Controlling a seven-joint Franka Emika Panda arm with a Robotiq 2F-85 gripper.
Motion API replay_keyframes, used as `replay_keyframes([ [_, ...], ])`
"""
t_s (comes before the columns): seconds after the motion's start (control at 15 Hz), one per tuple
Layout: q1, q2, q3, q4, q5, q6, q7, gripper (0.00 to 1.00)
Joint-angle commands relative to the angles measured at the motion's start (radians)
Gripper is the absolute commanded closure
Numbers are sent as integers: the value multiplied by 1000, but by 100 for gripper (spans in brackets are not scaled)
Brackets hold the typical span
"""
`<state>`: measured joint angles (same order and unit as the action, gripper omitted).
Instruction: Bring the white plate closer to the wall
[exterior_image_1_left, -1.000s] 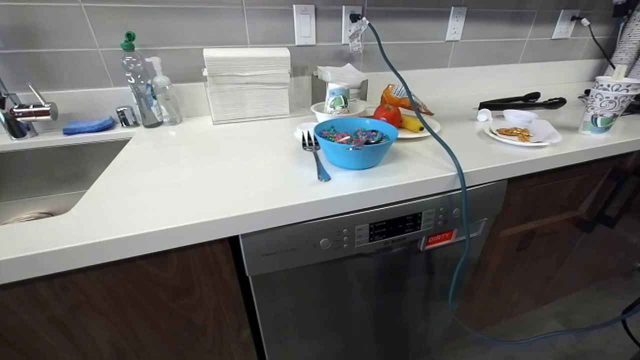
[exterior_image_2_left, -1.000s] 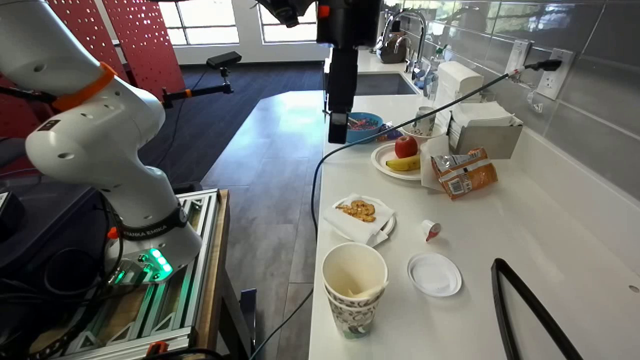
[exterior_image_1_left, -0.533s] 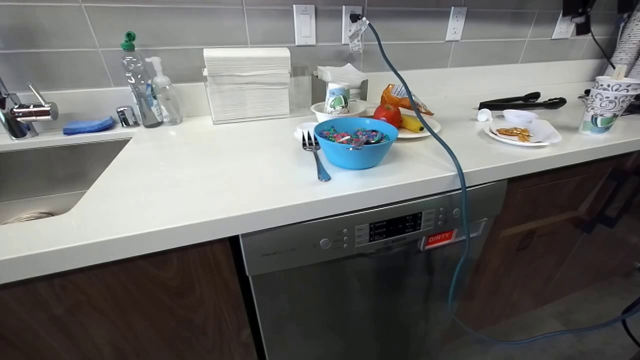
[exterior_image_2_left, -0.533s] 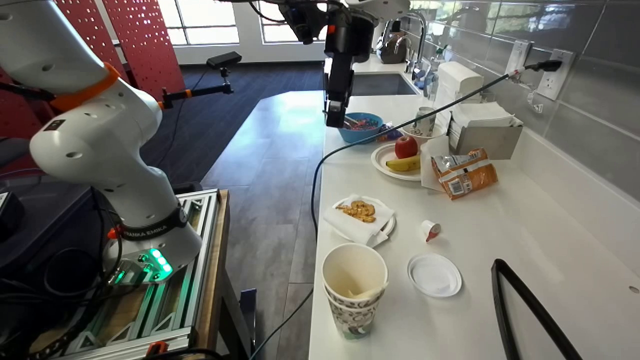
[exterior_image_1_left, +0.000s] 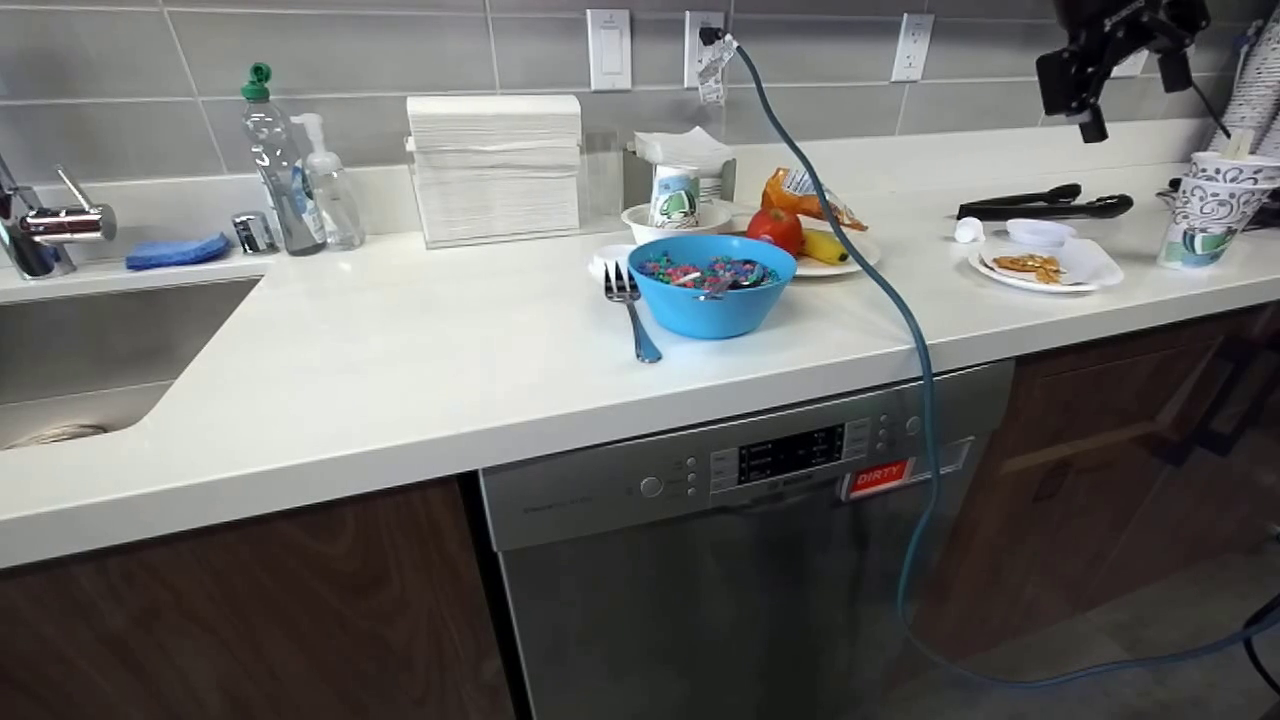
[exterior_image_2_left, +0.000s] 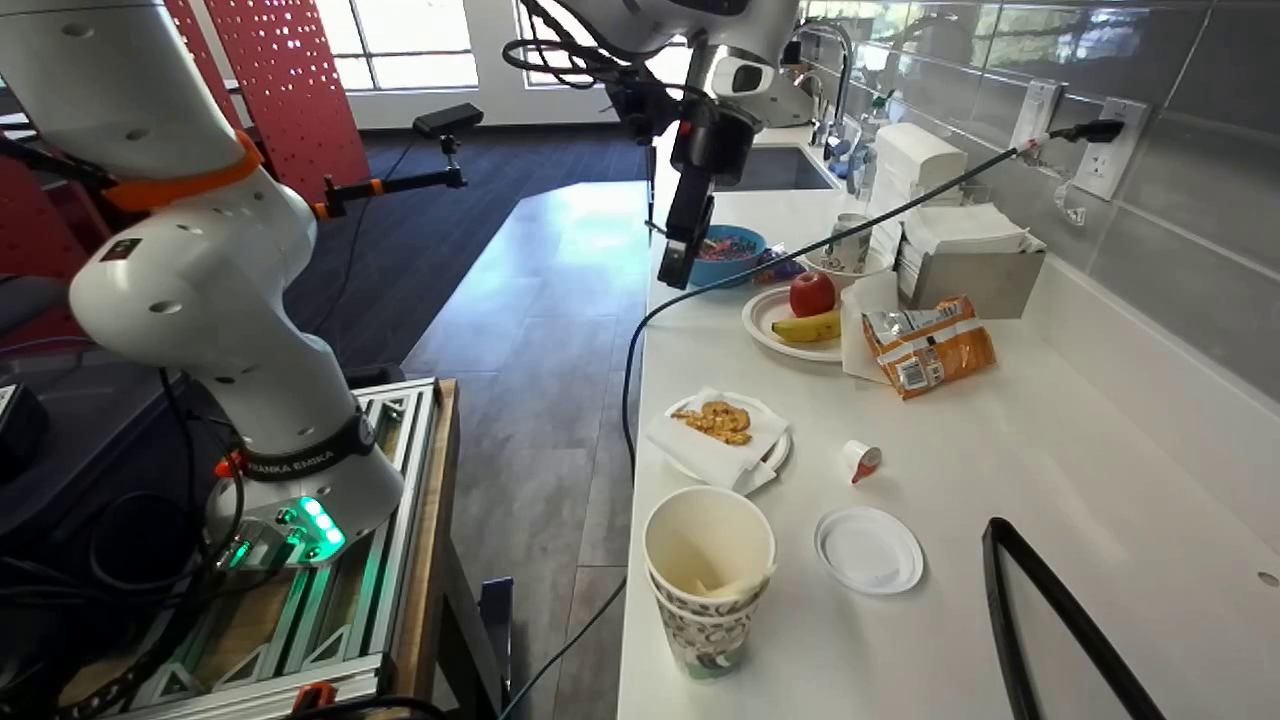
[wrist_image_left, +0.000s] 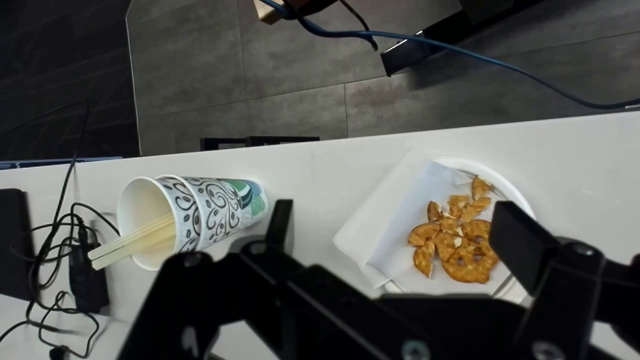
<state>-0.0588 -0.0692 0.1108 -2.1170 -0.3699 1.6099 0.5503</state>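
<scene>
The white plate (exterior_image_1_left: 1075, 286) lies on the counter and also shows in an exterior view (exterior_image_2_left: 781, 456). A white paper napkin and brown pretzel pieces are on it. In the wrist view the plate (wrist_image_left: 507, 184) shows beyond my fingers; one finger and the gripper body cover part of it. My gripper (exterior_image_1_left: 1125, 95) is open and empty, well above the counter. It also shows tilted in an exterior view (exterior_image_2_left: 678, 262) and in the wrist view (wrist_image_left: 397, 225). The grey tiled wall (exterior_image_1_left: 350, 55) runs behind the counter and shows in an exterior view (exterior_image_2_left: 1235, 210).
Stacked patterned cups with sticks (exterior_image_2_left: 708, 610) stand beside the plate. A white lid (exterior_image_2_left: 868, 550), a small cup (exterior_image_2_left: 860, 458) and black tongs (exterior_image_1_left: 1045, 206) lie between plate and wall. A blue cable (exterior_image_1_left: 925, 400) hangs across the counter near a fruit plate (exterior_image_2_left: 760, 320) and blue bowl (exterior_image_1_left: 712, 308).
My gripper has come into view at the top right of an exterior view, moving down and left. More of the arm's wrist now shows and the gripper is more tilted. The plate has not moved.
</scene>
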Motion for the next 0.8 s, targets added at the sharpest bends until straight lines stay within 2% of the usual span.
replay_keyframes([
  [0.0,27,6,-26,6,-1,-3,1,0],
  [0.13,26,7,-27,13,-1,-4,1,0],
  [0.2,28,41,-26,36,16,-53,53,0],
  [0.33,39,99,-24,60,37,-77,150,0],
  [0.73,113,284,-32,143,43,-29,442,0],
])
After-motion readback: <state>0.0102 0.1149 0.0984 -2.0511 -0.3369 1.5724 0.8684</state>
